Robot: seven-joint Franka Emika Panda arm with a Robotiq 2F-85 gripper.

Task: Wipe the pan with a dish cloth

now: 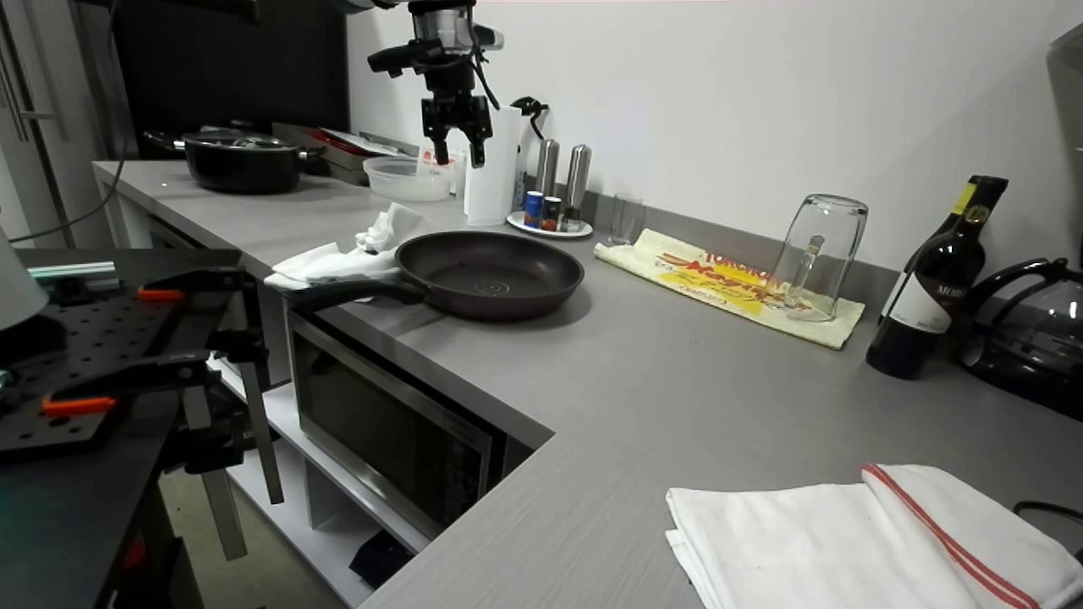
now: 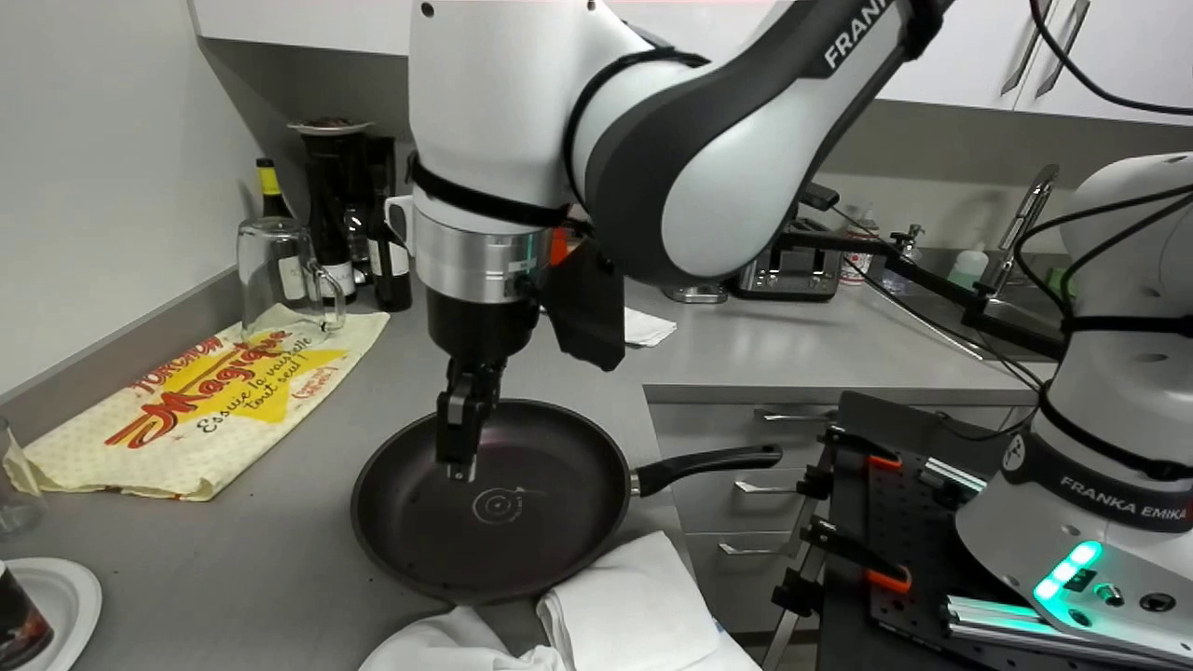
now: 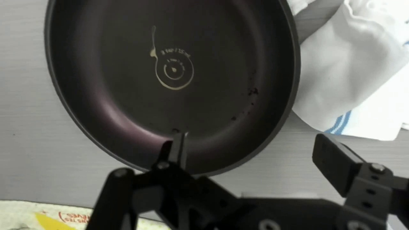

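Observation:
A dark frying pan (image 1: 474,271) sits on the grey counter; it also shows in an exterior view (image 2: 550,545) and the wrist view (image 3: 207,105), with small dark specks inside. A white dish cloth (image 1: 326,264) lies crumpled beside the pan near its handle, also in an exterior view (image 2: 643,606). In the wrist view the cloth (image 3: 332,73) shows blue stripes and lies right of the pan. My gripper (image 1: 460,159) is open and empty, well above the counter. It points down, seen side-on in an exterior view (image 2: 459,466); its fingers are spread in the wrist view (image 3: 249,135).
A yellow printed towel (image 1: 702,279) with an upturned glass mug (image 1: 821,254) lies along the wall. A plate (image 1: 550,227) with shakers and cans, a paper roll (image 1: 493,169), a plastic tub (image 1: 406,182) and a black pot (image 1: 245,165) stand farther back. A red-striped white cloth (image 1: 804,541) lies in front.

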